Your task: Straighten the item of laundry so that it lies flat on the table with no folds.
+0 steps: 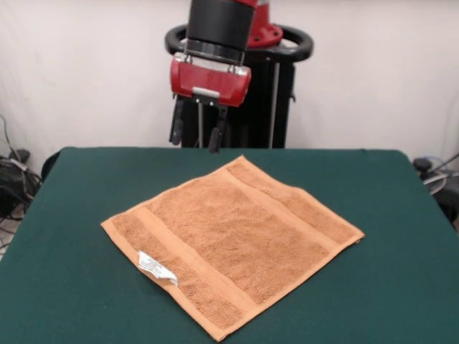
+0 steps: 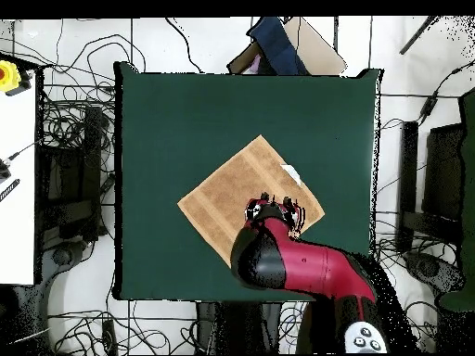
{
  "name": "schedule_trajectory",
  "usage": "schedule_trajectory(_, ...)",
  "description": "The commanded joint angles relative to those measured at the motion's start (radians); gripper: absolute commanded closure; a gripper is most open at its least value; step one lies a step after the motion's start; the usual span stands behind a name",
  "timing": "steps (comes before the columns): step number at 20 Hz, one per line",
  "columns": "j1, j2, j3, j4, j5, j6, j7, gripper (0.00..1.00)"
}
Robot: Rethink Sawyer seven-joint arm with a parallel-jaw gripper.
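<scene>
On the table (image 1: 64, 215), towel (image 1: 233, 233) lies diamond-wise (flat).

The orange-tan terry towel (image 1: 233, 233) lies spread out flat on the green bench (image 1: 72, 287), turned like a diamond, one corner pointing at the front camera. Woven border bands run along two opposite sides (small white label (image 1: 156, 266) sits on the near-left edge, slightly curled).
</scene>
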Motion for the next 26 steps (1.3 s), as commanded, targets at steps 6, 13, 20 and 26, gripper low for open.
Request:
schedule_trajectory(6,0.031,-0.103,0.14,0.075,0.078,0.268,0.078,0.0)
schedule_trajectory(13,0.055,-0.146,0.139,0.008,0.097,0.416,0.059,0.0)
schedule_trajectory(20,0.061,-0.149,0.142,-0.007,0.108,0.45,0.063,0.0)
schedule_trajectory(26,0.055,-0.146,0.157,-0.009,0.101,0.441,0.06,0.0)
